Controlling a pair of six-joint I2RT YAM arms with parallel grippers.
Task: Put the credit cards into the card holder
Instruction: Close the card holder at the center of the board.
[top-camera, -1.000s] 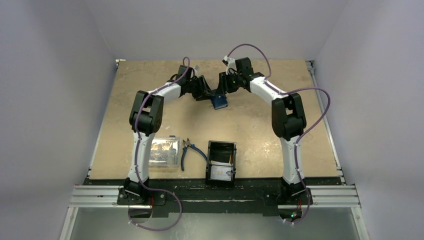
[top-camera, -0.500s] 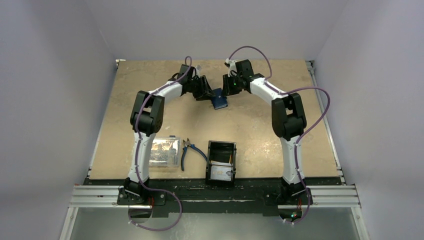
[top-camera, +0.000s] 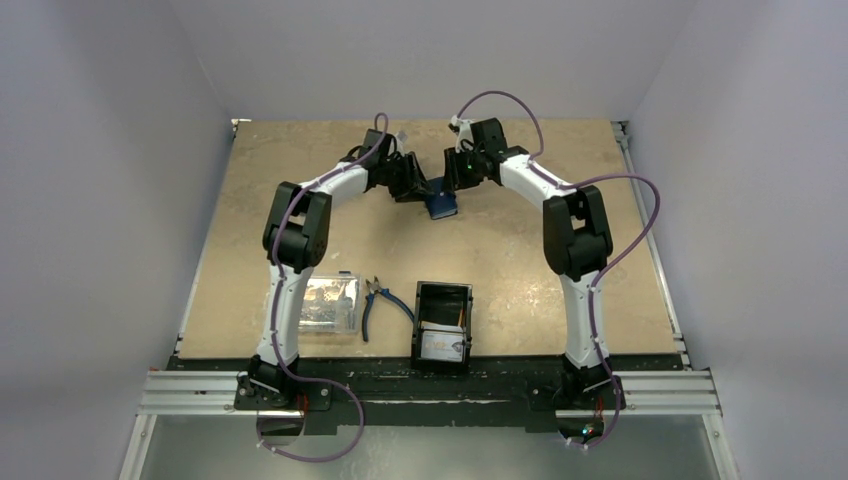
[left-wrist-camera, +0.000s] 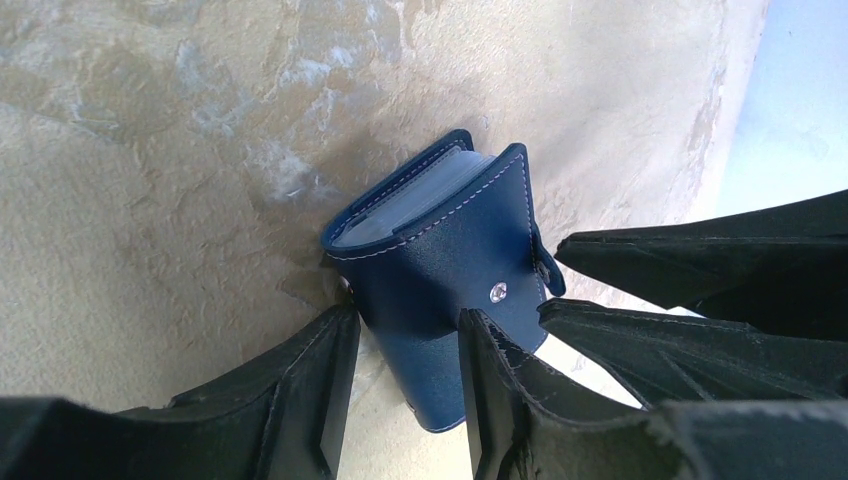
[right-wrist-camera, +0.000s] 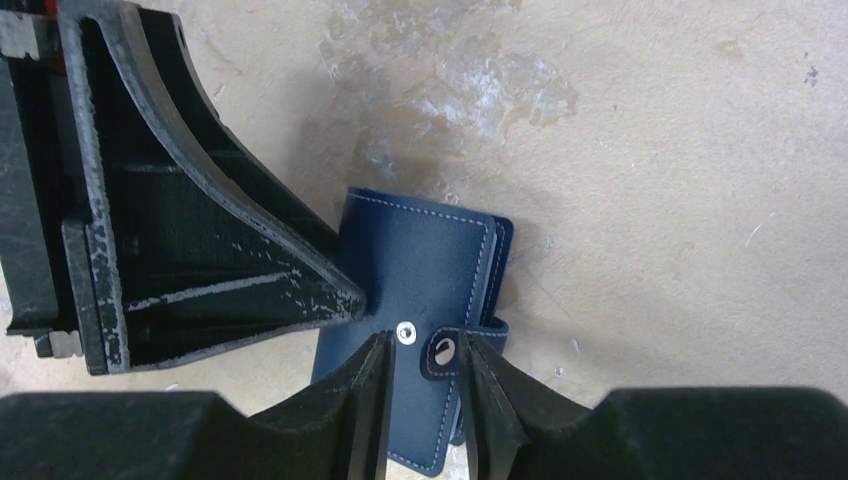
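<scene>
Two white-and-black jointed arms, left (top-camera: 297, 215) and right (top-camera: 575, 228), reach forward and bend inward. The left black two-finger end effector (left-wrist-camera: 405, 330) clamps the navy blue folding card holder (left-wrist-camera: 440, 265); the right end effector (right-wrist-camera: 425, 348) straddles its snap tab, jaws narrowly apart.

Near the front of the tan table (top-camera: 600, 200) there's a clear plastic box (top-camera: 329, 304), blue-handled pliers (top-camera: 378, 303) just beside it, then a black tray (top-camera: 417, 325)

Far centre of the table (top-camera: 520, 290): the card holder (top-camera: 439, 204), between my left gripper (top-camera: 415, 188) and right gripper (top-camera: 452, 180). Near centre: a tray (top-camera: 442, 292) with a credit card (top-camera: 443, 345) in it, pliers (top-camera: 380, 300) just left, a box (top-camera: 328, 304) left of those.
</scene>
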